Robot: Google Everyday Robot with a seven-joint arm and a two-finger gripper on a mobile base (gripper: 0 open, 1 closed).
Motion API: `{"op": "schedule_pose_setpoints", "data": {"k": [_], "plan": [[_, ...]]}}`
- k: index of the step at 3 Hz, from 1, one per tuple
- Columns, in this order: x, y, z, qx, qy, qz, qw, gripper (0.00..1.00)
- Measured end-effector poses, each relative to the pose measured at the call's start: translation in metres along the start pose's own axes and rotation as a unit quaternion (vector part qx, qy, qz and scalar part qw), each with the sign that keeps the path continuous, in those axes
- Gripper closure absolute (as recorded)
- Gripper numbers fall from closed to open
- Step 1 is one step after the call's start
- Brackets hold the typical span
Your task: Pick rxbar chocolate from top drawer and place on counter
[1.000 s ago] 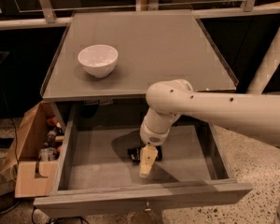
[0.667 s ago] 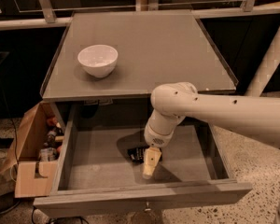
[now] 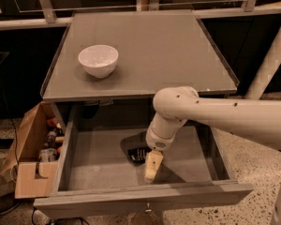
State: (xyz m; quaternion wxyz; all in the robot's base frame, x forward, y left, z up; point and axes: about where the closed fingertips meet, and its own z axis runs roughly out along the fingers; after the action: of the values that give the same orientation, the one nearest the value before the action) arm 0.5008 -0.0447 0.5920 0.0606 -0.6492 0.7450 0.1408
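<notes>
The top drawer (image 3: pixel 98 168) stands pulled open under the counter (image 3: pixel 154 46). The rxbar chocolate (image 3: pixel 137 154), a small black wrapper with white lettering, lies flat on the drawer's grey bottom near the middle. My gripper (image 3: pixel 152 167) hangs from the white arm (image 3: pixel 215 114) inside the drawer. It reaches down just right of and in front of the bar, its beige tip close to the drawer bottom. Part of the bar is hidden behind the wrist.
A white bowl (image 3: pixel 98 60) sits on the counter's left half. An open cardboard box (image 3: pixel 30 158) with bottles stands on the speckled floor left of the drawer. A white pole (image 3: pixel 271 55) slants at the right. A railing runs behind the counter.
My gripper has shifted slightly to the right and toward the drawer's front, a little lower. The bar and the bowl have not moved.
</notes>
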Motion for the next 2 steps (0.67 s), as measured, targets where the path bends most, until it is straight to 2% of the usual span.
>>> {"op": "schedule_pose_setpoints", "data": {"k": [2], "plan": [[0.0, 0.0, 0.0, 0.0, 0.0, 0.0, 1.0, 0.5]]}}
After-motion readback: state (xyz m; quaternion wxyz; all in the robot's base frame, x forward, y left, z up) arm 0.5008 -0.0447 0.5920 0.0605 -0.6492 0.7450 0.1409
